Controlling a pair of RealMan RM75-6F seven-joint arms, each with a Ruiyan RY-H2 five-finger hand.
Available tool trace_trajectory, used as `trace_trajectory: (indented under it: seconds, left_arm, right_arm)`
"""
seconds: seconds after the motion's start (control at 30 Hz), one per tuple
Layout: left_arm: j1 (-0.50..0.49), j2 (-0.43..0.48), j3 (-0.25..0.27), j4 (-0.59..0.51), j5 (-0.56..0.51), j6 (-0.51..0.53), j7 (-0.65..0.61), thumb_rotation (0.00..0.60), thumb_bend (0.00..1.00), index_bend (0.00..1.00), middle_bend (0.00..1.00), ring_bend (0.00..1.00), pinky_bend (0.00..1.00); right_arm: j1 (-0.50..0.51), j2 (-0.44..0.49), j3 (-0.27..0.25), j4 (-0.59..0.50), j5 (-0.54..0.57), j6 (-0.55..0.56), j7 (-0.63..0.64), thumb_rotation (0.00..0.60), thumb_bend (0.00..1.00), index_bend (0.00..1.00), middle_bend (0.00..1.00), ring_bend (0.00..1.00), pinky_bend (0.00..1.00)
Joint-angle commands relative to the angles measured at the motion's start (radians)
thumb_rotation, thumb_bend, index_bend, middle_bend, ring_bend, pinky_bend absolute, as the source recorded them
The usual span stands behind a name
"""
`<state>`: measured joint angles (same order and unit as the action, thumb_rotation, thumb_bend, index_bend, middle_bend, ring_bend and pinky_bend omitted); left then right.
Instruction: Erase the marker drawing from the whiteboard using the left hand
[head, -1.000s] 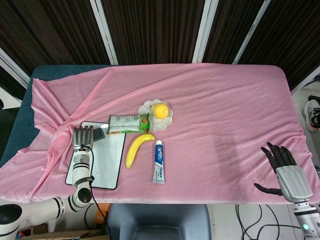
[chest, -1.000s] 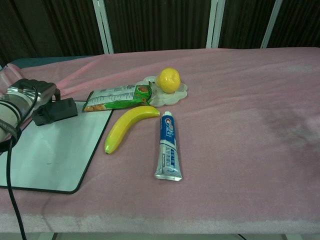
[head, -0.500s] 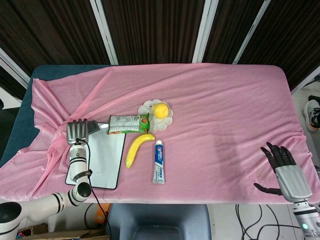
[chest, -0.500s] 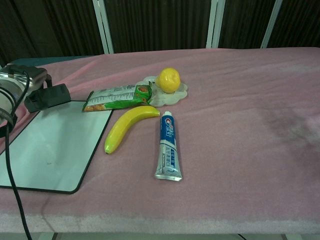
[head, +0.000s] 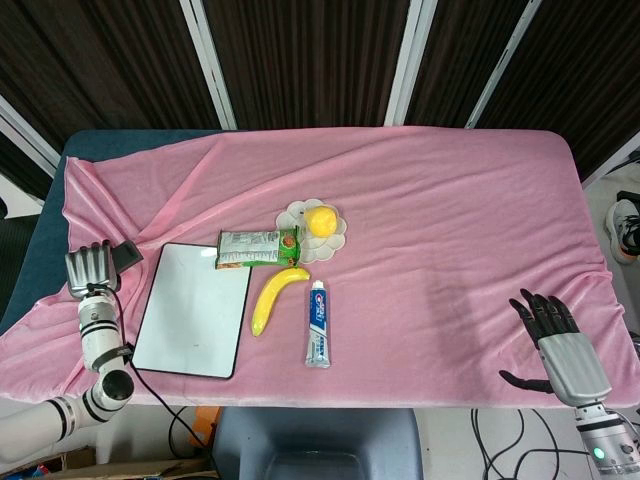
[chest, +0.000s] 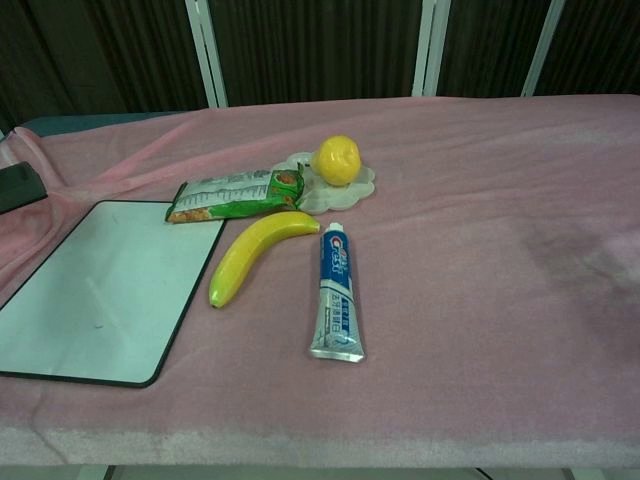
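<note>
The whiteboard (head: 193, 308) lies flat on the pink cloth at the front left, and its surface (chest: 100, 290) looks white apart from one tiny dark speck. My left hand (head: 90, 270) is off the board, just beyond its far left corner, and holds a black eraser (head: 128, 256). In the chest view only the eraser's end (chest: 18, 186) shows at the left edge. Over the table's front right edge my right hand (head: 555, 335) hangs open with its fingers apart, holding nothing.
A green snack packet (head: 258, 247) touches the board's far right corner. A banana (head: 273, 298) and a toothpaste tube (head: 318, 323) lie right of the board. A lemon (head: 320, 220) sits on a small white plate (head: 296, 215). The cloth (head: 450, 220) is wrinkled at left.
My left hand has carried the eraser from the board's far left part leftward, up off the board to above the cloth beside it. The right hand dropped slightly.
</note>
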<state>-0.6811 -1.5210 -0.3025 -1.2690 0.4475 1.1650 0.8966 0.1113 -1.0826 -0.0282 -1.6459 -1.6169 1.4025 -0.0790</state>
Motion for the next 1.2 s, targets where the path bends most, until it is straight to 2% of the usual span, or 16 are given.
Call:
trace_trajectory:
  seconds: [0.03, 0.2, 0.3, 0.37, 0.57, 0.7, 0.8, 0.87, 0.9, 0.97, 1.03, 1.1, 1.13, 1.2]
  left_arm:
    - [0.035, 0.02, 0.017, 0.052, -0.013, -0.132, -0.087, 0.6, 0.53, 0.5, 0.62, 0.58, 0.55]
    - [0.039, 0.009, 0.03, 0.094, 0.011, -0.194, -0.15, 0.6, 0.44, 0.34, 0.45, 0.46, 0.52]
    - [0.039, 0.004, 0.032, 0.112, 0.028, -0.201, -0.177, 0.6, 0.42, 0.18, 0.28, 0.3, 0.46]
    - [0.039, 0.004, 0.034, 0.115, 0.029, -0.203, -0.183, 0.6, 0.41, 0.12, 0.21, 0.22, 0.43]
    - [0.045, 0.038, 0.04, 0.056, 0.023, -0.214, -0.201, 0.6, 0.4, 0.05, 0.07, 0.11, 0.37]
    - [0.068, 0.078, 0.051, -0.029, 0.085, -0.166, -0.242, 0.6, 0.39, 0.03, 0.02, 0.06, 0.34]
    - [0.132, 0.139, 0.081, -0.165, 0.232, -0.061, -0.328, 0.6, 0.38, 0.02, 0.01, 0.05, 0.31]
    - [0.213, 0.193, 0.129, -0.279, 0.399, 0.046, -0.434, 0.6, 0.38, 0.01, 0.0, 0.04, 0.28]
    - [0.269, 0.224, 0.169, -0.337, 0.506, 0.113, -0.509, 0.6, 0.38, 0.0, 0.0, 0.03, 0.25]
    - [0.356, 0.263, 0.242, -0.391, 0.681, 0.216, -0.635, 0.6, 0.37, 0.0, 0.0, 0.01, 0.2]
    - [0.447, 0.281, 0.324, -0.386, 0.862, 0.343, -0.761, 0.6, 0.37, 0.0, 0.0, 0.0, 0.17]
    - [0.507, 0.27, 0.373, -0.337, 0.975, 0.436, -0.845, 0.6, 0.37, 0.0, 0.0, 0.0, 0.13]
    - [0.532, 0.259, 0.395, -0.301, 1.024, 0.47, -0.89, 0.6, 0.37, 0.0, 0.0, 0.0, 0.12]
    - [0.537, 0.274, 0.439, -0.258, 1.096, 0.461, -0.923, 0.6, 0.37, 0.0, 0.0, 0.0, 0.1]
  right_arm:
    - [0.005, -0.004, 0.0, -0.001, 0.004, -0.01, -0.007, 0.6, 0.22, 0.0, 0.0, 0.0, 0.0]
    - [0.01, -0.008, -0.001, -0.004, 0.006, -0.021, -0.018, 0.6, 0.22, 0.0, 0.0, 0.0, 0.0]
    - [0.009, -0.007, 0.0, -0.005, 0.008, -0.019, -0.017, 0.6, 0.22, 0.0, 0.0, 0.0, 0.0]
    - [0.008, -0.006, 0.001, -0.005, 0.009, -0.017, -0.016, 0.6, 0.22, 0.0, 0.0, 0.0, 0.0]
    - [0.009, -0.008, 0.0, -0.004, 0.011, -0.019, -0.021, 0.6, 0.22, 0.0, 0.0, 0.0, 0.0]
    - [0.009, -0.009, -0.002, -0.006, 0.011, -0.019, -0.028, 0.6, 0.22, 0.0, 0.0, 0.0, 0.0]
    - [0.007, -0.01, 0.0, -0.005, 0.013, -0.017, -0.03, 0.6, 0.22, 0.0, 0.0, 0.0, 0.0]
    - [0.007, -0.011, 0.002, -0.004, 0.02, -0.018, -0.035, 0.6, 0.22, 0.0, 0.0, 0.0, 0.0]
    - [0.007, -0.012, 0.003, -0.003, 0.026, -0.019, -0.038, 0.6, 0.22, 0.0, 0.0, 0.0, 0.0]
    - [0.007, -0.015, 0.006, -0.003, 0.036, -0.022, -0.044, 0.6, 0.22, 0.0, 0.0, 0.0, 0.0]
    - [0.006, -0.018, 0.012, -0.005, 0.048, -0.023, -0.054, 0.6, 0.22, 0.0, 0.0, 0.0, 0.0]
    - [0.004, -0.02, 0.016, -0.007, 0.057, -0.021, -0.061, 0.6, 0.22, 0.0, 0.0, 0.0, 0.0]
    - [0.003, -0.022, 0.018, -0.009, 0.061, -0.018, -0.065, 0.6, 0.22, 0.0, 0.0, 0.0, 0.0]
    - [0.001, -0.024, 0.021, -0.009, 0.066, -0.014, -0.071, 0.6, 0.22, 0.0, 0.0, 0.0, 0.0]
